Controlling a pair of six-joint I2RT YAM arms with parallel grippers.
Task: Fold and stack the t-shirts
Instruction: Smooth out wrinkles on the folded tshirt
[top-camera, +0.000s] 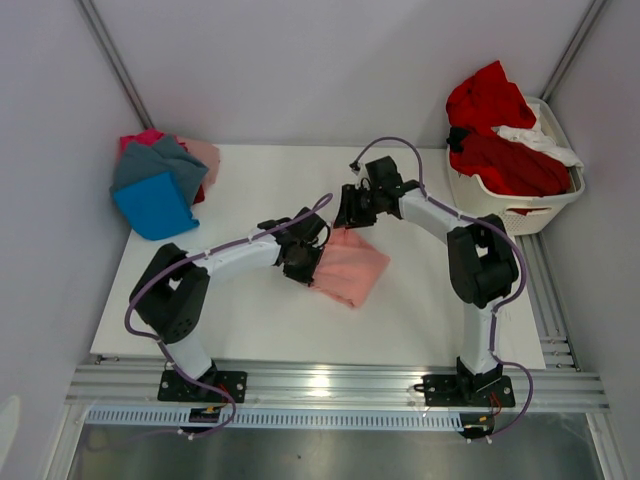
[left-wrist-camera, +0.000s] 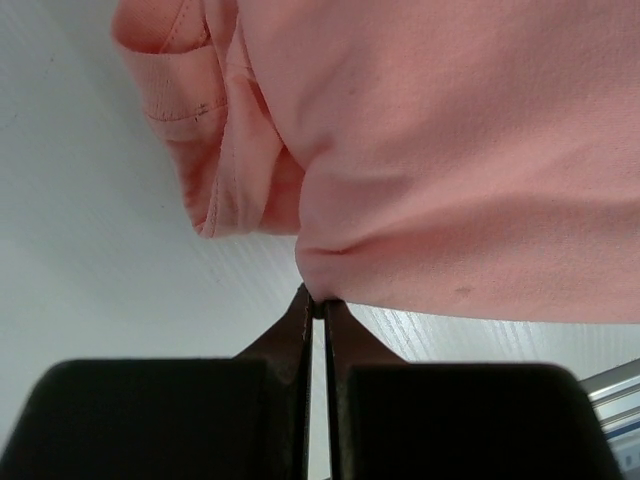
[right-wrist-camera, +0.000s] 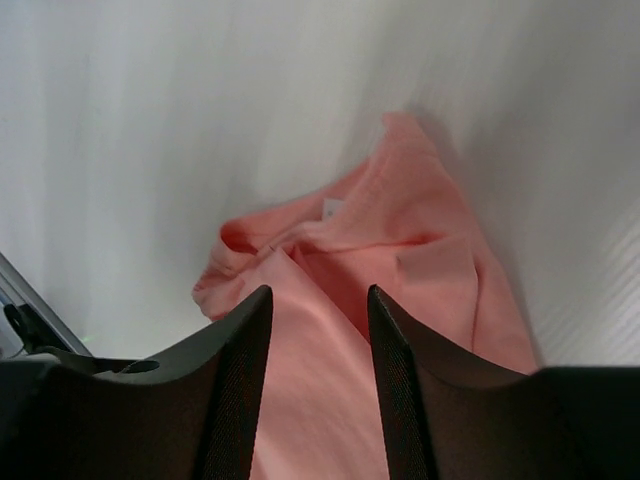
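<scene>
One salmon-pink t-shirt (top-camera: 352, 270) in left gripper (left-wrist-camera: 318, 302)

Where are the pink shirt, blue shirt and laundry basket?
Salmon-pink cloth t-shirt (top-camera: 352, 268): top view, its flat middle.
Bright blue folded cloth shirt (top-camera: 155, 205): top view, its top face.
White slatted plastic laundry basket (top-camera: 505, 208): top view, its front wall.

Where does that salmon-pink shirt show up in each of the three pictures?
Top view: the salmon-pink shirt lies crumpled near the middle of the picture.
Left wrist view: it fills the upper right, its edge pinched in the left tool.
Right wrist view: it sits at lower centre, beyond the open right tool.
Shared landmark: the white table under the shirt.
</scene>
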